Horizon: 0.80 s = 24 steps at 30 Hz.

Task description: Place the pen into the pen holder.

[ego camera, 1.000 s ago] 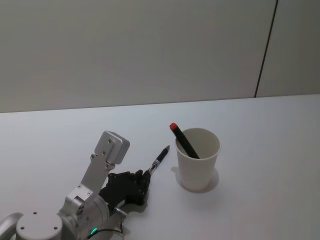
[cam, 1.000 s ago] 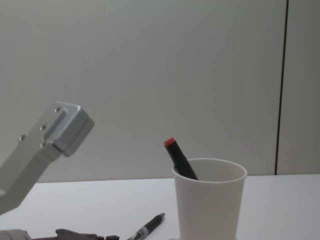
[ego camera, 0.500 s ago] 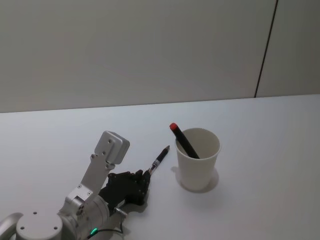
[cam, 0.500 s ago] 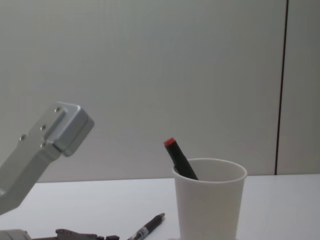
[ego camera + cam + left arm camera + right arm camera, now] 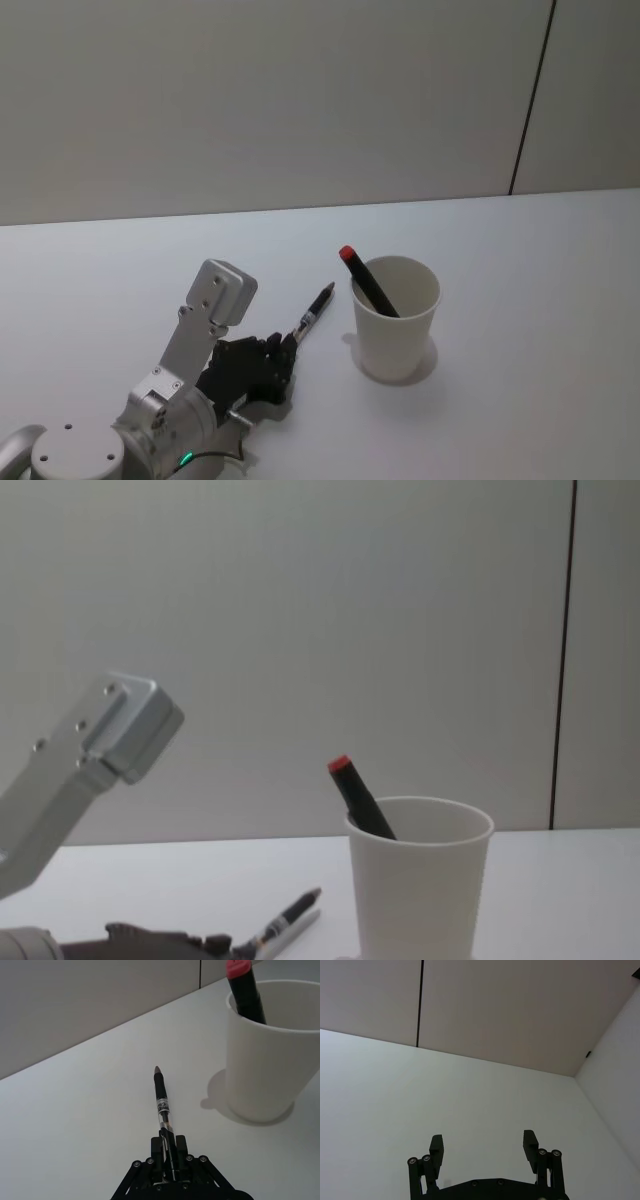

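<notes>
Clamping the pen point(image 5: 315, 310) by its near end, with the barrel running out from the fingers toward the far right and the tip aiming just left of the pen holder point(image 5: 395, 335). Carrying it low over the table point(image 5: 520, 300), to the near left of the pen holder, with the tip seeming slightly raised in the chest view. Doing this with the left gripper point(image 5: 287, 345), fingers pressing tight on the barrel, low at the near left of the scene.

Standing upright just right of the pen's tip and apart from it, already housing a dark marker point(image 5: 365, 278) with a red cap, leaning over the far-left rim.

Judging the coming move as turning on that axis: lifting the pen above the rolled rim, shifting it right, and tipping it from near-flat toward upright, tip heading down into the opening. Otherwise risking a knock against the pen holder's left wall or the leaning marker.

Hanging the right gripper point(image 5: 484, 1144) over bare table, fingers spread wide and grasping nothing, and taking no part.
</notes>
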Tool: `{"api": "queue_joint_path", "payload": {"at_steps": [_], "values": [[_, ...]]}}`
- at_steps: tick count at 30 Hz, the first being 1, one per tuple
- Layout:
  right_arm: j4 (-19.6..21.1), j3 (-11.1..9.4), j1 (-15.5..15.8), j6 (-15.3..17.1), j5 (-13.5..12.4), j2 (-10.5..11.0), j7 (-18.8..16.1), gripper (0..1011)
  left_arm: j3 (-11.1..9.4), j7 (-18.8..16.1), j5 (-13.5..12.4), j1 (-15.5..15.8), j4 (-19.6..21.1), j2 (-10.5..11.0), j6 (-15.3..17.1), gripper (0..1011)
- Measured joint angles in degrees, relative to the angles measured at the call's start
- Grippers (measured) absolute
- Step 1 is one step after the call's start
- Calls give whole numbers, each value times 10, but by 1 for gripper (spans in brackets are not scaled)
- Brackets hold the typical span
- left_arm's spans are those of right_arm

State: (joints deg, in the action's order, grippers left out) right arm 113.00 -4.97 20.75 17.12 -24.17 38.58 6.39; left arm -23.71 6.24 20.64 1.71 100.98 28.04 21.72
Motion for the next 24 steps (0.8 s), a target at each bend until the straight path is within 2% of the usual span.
{"api": "queue_joint_path", "payload": {"at_steps": [14, 24], "values": [[0, 0, 0, 0, 0, 0, 0, 1001, 10, -47, -29, 0, 11, 0, -59, 169], [0, 0, 0, 0, 0, 0, 0, 1002, 27, -88, -42, 5, 21, 2, -113, 169]]}}
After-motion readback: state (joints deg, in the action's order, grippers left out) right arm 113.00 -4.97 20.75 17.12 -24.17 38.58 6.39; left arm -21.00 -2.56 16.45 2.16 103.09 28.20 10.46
